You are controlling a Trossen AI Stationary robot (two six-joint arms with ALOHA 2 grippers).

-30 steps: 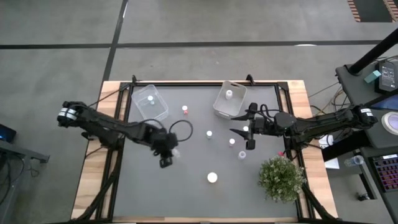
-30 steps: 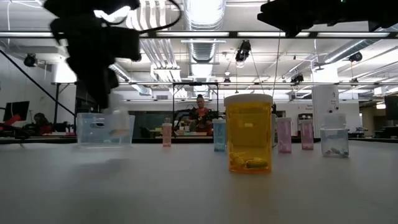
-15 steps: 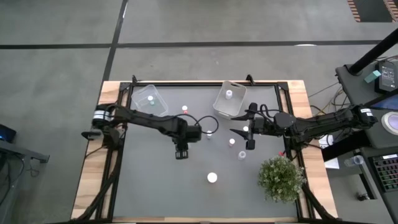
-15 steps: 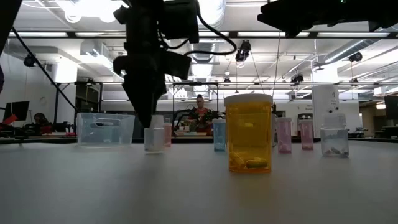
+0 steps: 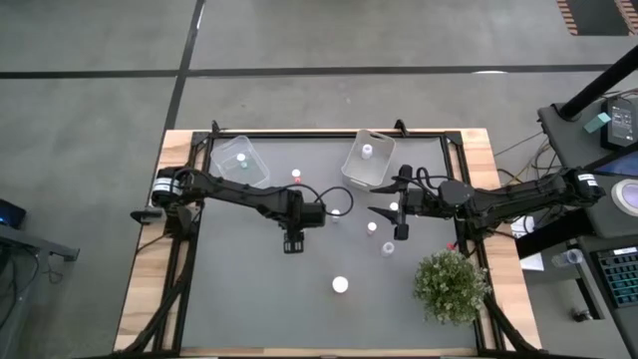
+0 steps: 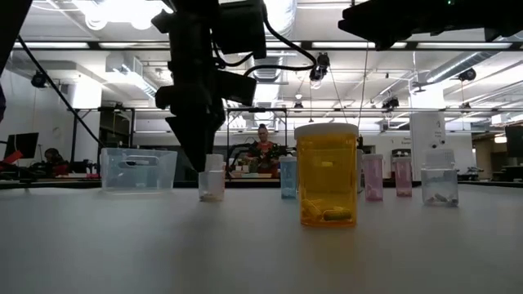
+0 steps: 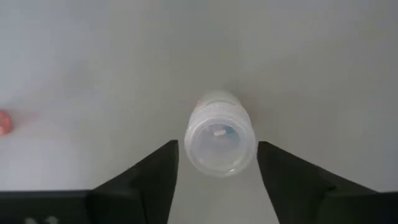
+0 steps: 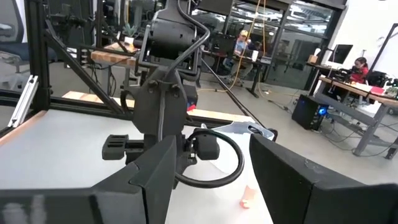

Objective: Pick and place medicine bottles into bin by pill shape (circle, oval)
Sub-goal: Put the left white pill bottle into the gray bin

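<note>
A small clear medicine bottle with a white cap stands upright on its base on the dark table. My left gripper hangs over it near the table's middle, pointing down. It is open, with one finger on either side of the bottle and a small gap at each. My right gripper waits open and level above the table's right half, with nothing between its fingers. More bottles stand around it: white-capped ones and a wide amber one.
Two bins stand at the far edge, the right one with a bottle in it. A white-capped red bottle stands between them. A bushy green plant sits at the near right. Bare table lies at the near left.
My left gripper has swung toward the table's right edge with the small bottle and rolled its wrist. It has set the bottle on the table, opened and let go. The bottle now stands free below the fingers.
</note>
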